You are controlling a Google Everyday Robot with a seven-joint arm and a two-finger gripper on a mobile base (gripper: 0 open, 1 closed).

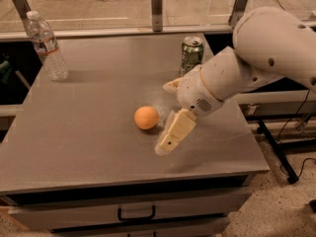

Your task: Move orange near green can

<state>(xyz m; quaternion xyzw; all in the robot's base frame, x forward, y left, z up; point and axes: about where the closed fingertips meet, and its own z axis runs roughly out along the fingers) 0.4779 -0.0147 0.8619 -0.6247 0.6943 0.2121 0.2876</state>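
Observation:
The orange (146, 117) lies on the grey table (89, 142), a little right of the middle. The green can (191, 54) stands upright at the back right, well behind the orange. My gripper (165, 118) is just right of the orange, low over the table. It is open and empty. One finger (174, 133) points down to the front of the orange, its tip close to the tabletop. The other finger (172, 86) sticks out behind it, near the can's base. The orange sits beside the gap between them, apart from both.
A clear plastic water bottle (46, 45) stands at the table's back left corner. A railing with metal posts (156, 2) runs behind the table. A drawer with a black handle (136, 215) is below the front edge. My large arm (269, 48) overhangs the right side.

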